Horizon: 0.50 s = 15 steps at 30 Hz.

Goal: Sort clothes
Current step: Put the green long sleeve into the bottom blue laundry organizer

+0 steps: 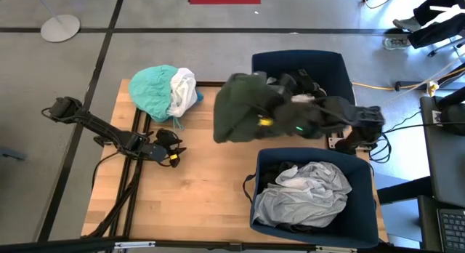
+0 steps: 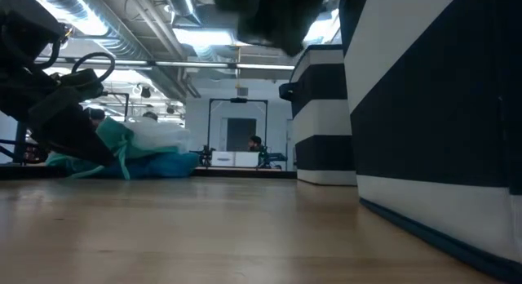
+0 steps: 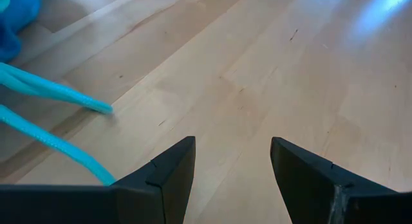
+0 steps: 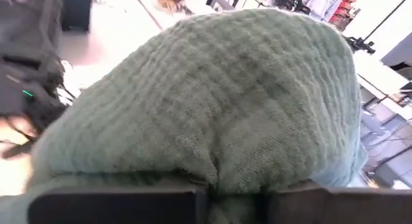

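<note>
A dark green knit garment (image 1: pixel 243 107) hangs from my right gripper (image 1: pixel 270 121) above the table, beside the far navy bin (image 1: pixel 334 64); it fills the right wrist view (image 4: pixel 225 102) and shows at the top of the low view (image 2: pixel 273 19). A teal garment (image 1: pixel 154 89) and a white one (image 1: pixel 183 91) lie in a heap at the table's far left. My left gripper (image 3: pixel 232 179) is open and empty, low over the table near that heap; two teal cords (image 3: pixel 58 95) lie beside it. My right gripper is shut on the dark green garment, a bunched fold of it (image 4: pixel 232 179) between the two fingers. The cloth drapes over the fingers and hides the place of contact. The garment hangs below the gripper, clear of the table.
The near navy bin (image 1: pixel 363 209) holds a light grey garment (image 1: pixel 305 195) over dark ones. The far navy bin holds dark clothes. Bare wood lies between the heap and the bins. Cables and equipment stand off the table's right edge.
</note>
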{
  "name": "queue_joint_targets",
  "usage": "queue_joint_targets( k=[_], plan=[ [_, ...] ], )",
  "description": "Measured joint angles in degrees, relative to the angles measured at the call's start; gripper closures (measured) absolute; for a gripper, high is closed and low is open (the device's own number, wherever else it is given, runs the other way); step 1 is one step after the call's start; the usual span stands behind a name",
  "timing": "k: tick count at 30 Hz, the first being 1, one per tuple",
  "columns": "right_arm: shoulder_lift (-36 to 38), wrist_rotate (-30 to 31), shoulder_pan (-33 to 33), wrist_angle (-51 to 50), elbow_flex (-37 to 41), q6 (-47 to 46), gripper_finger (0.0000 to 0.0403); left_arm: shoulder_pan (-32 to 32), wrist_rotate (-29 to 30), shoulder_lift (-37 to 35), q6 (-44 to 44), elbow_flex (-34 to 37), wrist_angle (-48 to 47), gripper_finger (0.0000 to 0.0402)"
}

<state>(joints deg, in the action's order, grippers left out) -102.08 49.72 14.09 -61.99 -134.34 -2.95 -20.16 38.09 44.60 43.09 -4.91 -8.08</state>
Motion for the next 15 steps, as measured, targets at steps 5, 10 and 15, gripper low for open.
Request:
queue_joint_targets(
  k=[5, 10, 15],
  plan=[
    [4.50, 5.01, 7.77, -3.83, -0.02, -6.07, 0.0358, 0.00, 0.00, 0.00, 0.36, 0.00, 0.13, 0.0208],
    [7.98, 6.39, 15.69, -9.00, -0.02, -14.44, 0.0355, 0.00, 0.00, 0.00, 1.47, 0.00, 0.16, 0.0208],
    [10.63, 6.36, 23.96, -14.64, -0.02, -23.81, 0.0356, 0.00, 0.00, 0.00, 1.49, 0.00, 0.17, 0.0208]
  ],
)
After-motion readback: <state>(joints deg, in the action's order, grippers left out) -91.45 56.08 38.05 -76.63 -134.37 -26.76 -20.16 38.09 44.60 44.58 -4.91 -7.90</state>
